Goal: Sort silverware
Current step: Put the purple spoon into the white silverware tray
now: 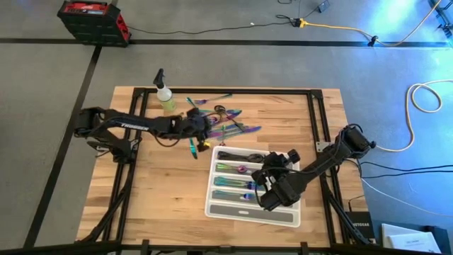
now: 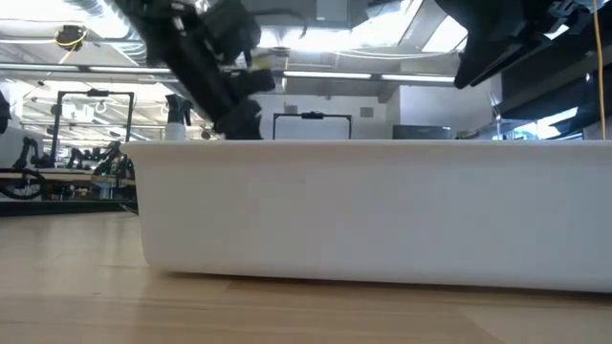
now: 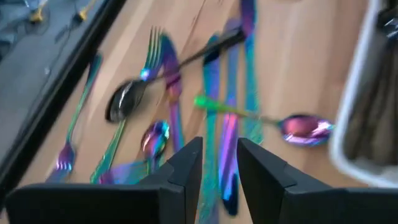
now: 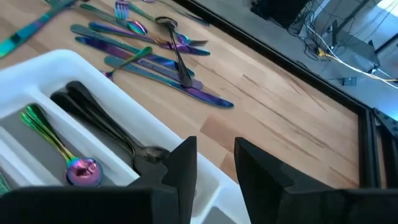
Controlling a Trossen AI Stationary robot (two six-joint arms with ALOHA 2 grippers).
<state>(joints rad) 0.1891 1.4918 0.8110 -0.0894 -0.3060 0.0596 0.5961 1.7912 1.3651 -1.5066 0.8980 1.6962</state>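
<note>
Wooden table, and my left gripper (image 1: 200, 132) hovers over the loose silverware (image 1: 225, 122) pile, jaws slightly spread, nothing pinched. I'd say picking's next: drop, pinch one piece. Right gripper (image 1: 267, 185) waits above the tray (image 1: 212, 202), jaws apart, empty.

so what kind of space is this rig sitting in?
Probably a robotics lab or workshop: a wooden table on bare concrete floor, loose cables across it, and other framed workstations in the open room behind.
</note>
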